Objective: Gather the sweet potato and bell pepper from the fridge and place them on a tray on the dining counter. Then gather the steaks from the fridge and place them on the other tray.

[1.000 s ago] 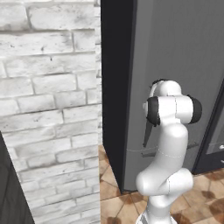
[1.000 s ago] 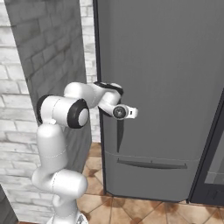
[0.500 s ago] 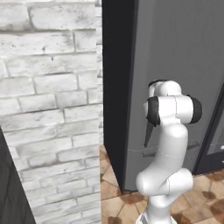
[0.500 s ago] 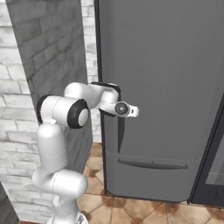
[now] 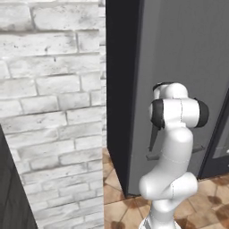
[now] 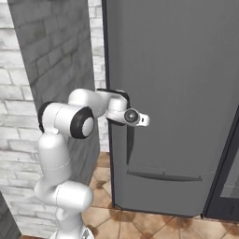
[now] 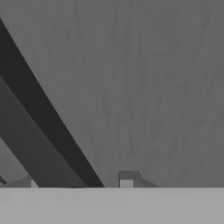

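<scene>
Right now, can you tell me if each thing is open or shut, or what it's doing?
fridge door: shut, flat against the fridge.
bottom drawer: shut.
handle: not pulled yet, running between the two fingers.
fingers: apart, one on each side of the handle; I can't tell if they are squeezing it.

Fridge [image 6: 177, 93] far right, door shut; brick wall [image 5: 49, 112] left of it; gripper [image 7: 78, 181] at door's handle [image 7: 39, 113].
</scene>
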